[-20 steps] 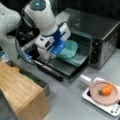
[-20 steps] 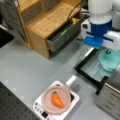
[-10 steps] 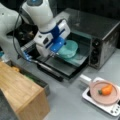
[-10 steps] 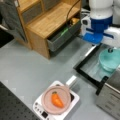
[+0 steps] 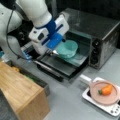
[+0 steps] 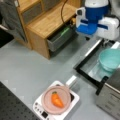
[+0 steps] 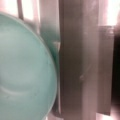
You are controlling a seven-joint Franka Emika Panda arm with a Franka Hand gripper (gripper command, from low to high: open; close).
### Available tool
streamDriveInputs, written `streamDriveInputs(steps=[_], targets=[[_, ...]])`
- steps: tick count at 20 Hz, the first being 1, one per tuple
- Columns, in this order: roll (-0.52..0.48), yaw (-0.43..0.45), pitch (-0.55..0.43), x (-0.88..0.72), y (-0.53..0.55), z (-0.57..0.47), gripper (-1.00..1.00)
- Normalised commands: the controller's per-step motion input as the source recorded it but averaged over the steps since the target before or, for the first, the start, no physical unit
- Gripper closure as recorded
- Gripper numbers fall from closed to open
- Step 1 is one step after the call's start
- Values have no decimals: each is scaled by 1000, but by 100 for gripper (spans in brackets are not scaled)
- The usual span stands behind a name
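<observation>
Teal bowl [image 5: 67,48] sitting on the pulled-out tray [image 5: 75,61] at the mouth of the toaster oven [image 5: 100,32], right beside the gripper [image 5: 51,51]. The jaws stand fully open under the blue-and-white wrist. Since a second ago: arm slid slightly toward a front view's left along the open oven door [image 6: 87,56], bowl unmoved, so seemingly let go, not carried. Wrist view filled by bowl rim and metal rack bars [image 7: 75,60]. Farther out: carrot [image 6: 57,99] on pink pan [image 6: 47,97] atop white hot plate [image 6: 72,100]; wooden cabinet [image 5: 20,92]. No readable writing or brand anywhere.
</observation>
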Motion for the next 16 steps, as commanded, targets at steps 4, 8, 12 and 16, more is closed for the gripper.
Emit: streamDriveInputs(steps=[4, 8, 12, 16], targets=[[-184, 227, 327, 956, -315, 394, -100], [-151, 250, 350, 1000, -193, 346, -100], [-129, 202, 334, 885, -110, 294, -100], [-146, 77, 297, 652, -45, 233, -100]])
